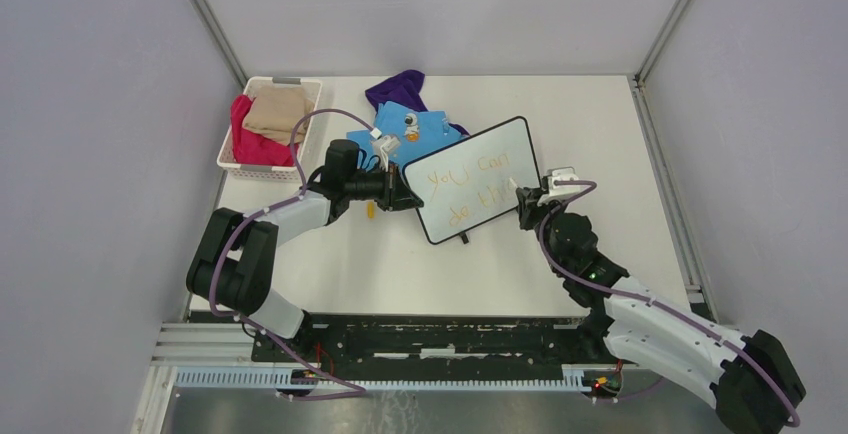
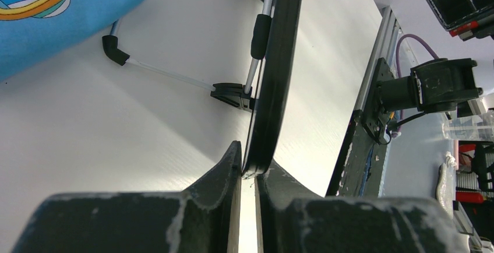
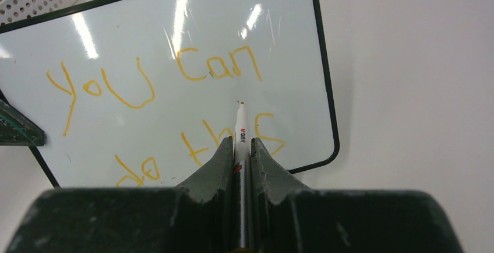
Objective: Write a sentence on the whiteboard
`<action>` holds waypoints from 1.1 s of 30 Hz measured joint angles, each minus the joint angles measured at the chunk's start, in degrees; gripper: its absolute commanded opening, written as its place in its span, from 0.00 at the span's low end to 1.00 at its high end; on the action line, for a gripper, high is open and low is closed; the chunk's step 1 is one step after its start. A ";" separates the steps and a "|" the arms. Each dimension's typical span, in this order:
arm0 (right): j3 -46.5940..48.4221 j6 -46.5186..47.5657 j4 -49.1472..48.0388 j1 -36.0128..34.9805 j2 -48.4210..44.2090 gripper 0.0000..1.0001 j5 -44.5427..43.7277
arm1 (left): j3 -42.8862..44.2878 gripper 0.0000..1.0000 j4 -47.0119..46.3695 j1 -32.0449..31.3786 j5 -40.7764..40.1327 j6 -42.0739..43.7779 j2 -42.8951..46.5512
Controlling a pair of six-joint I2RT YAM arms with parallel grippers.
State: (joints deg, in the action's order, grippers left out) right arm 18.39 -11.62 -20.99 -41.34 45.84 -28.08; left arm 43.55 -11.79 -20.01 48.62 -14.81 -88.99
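Dark fingers of the right gripper (image 3: 243, 148) fill the bottom of the right wrist view, drawn narrow and clamped on a white marker (image 3: 241, 126) that points away from the camera. Its tip lies over the whiteboard (image 3: 175, 25) just below the word "can"; whether it touches the surface cannot be told. On the board the sentence (image 3: 218, 66) runs in thin orange-yellow letters, "you can" on the upper line and "do th" then "s" on the lower, with the marker and fingers covering the gap between them. From above, the whiteboard sits near the middle of the table (image 1: 600, 154), turned at an angle and propped up on its stand. The left gripper (image 2: 247, 168) has its fingers close together, pinching the black frame at the board's left edge, and the left wrist view shows the board edge-on with its thin stand legs behind it. Just beyond the board lie a blue garment (image 1: 400, 124) and a purple garment (image 1: 400, 86). A white basket (image 1: 262, 84) holding red and tan cloth stands at the far left corner.
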 measured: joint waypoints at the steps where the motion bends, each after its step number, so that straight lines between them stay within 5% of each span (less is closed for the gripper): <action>1: -0.07 -0.42 -0.20 0.28 -0.17 0.00 -0.17 | 0.00 0.02 0.00 0.00 0.00 0.00 0.00; 33: -0.13 -4.94 -2.71 4.81 7.89 0.00 6.21 | 0.02 0.02 0.17 0.00 -0.02 0.00 0.00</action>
State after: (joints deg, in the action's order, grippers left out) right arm 18.26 -16.56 -23.70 -36.53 53.74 -21.87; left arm 43.57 -11.62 -20.01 48.60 -14.81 -88.99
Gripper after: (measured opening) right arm 0.168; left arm 0.173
